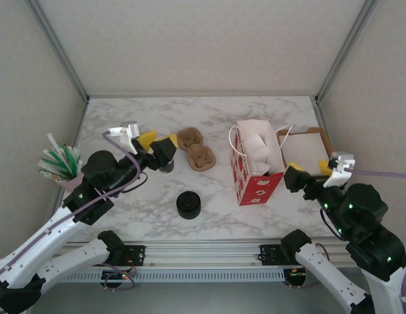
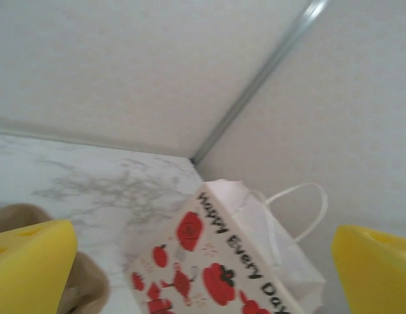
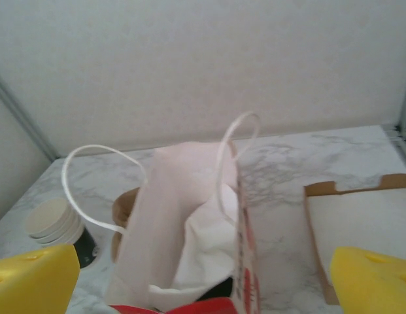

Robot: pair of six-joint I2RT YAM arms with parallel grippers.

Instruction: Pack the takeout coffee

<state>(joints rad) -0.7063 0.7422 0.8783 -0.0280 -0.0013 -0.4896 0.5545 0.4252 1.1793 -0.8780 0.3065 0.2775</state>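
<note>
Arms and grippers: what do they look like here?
The left arm and right arm have white links and black joints with green lights. The left gripper and right gripper have yellow fingers and white camera mounts. Lilac cables trail along both.

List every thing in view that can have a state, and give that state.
Gift bag: upright, mouth open, handles up, white tissue inside.
Left end effector: open, holding nothing.
Right end effector: open, holding nothing.
Stack of cups: upright, lidless.
Stack of lids: standing alone on the table, apart from the bag.
Cardboard box: open-topped, lying flat.
</note>
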